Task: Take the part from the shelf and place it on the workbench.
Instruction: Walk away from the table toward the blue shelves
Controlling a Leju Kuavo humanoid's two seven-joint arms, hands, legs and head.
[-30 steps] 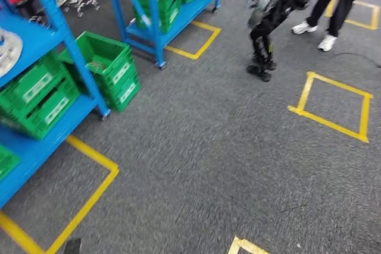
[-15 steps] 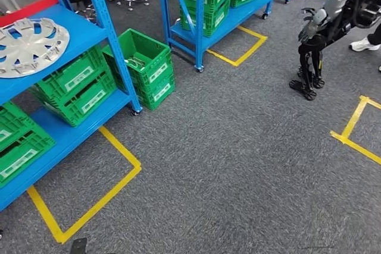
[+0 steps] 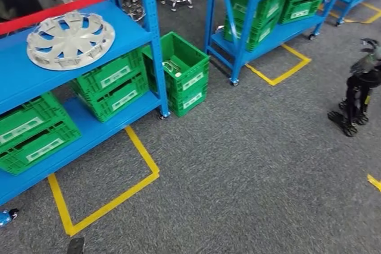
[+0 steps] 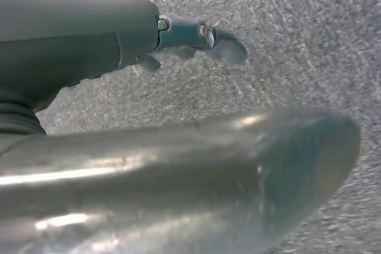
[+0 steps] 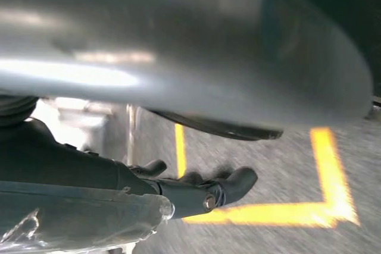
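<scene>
Green crates (image 3: 110, 84), another robot (image 3: 359, 90)

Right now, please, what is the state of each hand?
Left hand: open, holding nothing.
Right hand: open, holding nothing.

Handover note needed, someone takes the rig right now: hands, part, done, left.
Left hand: empty, fingers stretched out over grey carpet.
Right hand: empty too, hanging above yellow floor tape.
Part: the silver plastic hubcap lies flat on the top level of the blue metal shelf, ahead and to the left in the head view, untouched.
Below it sit green plastic crates; another green crate stands on the floor beside the shelf post.
Done: nothing picked.
Left: close in on the shelf, grasp the hubcap, carry it to the workbench and set it down.
</scene>
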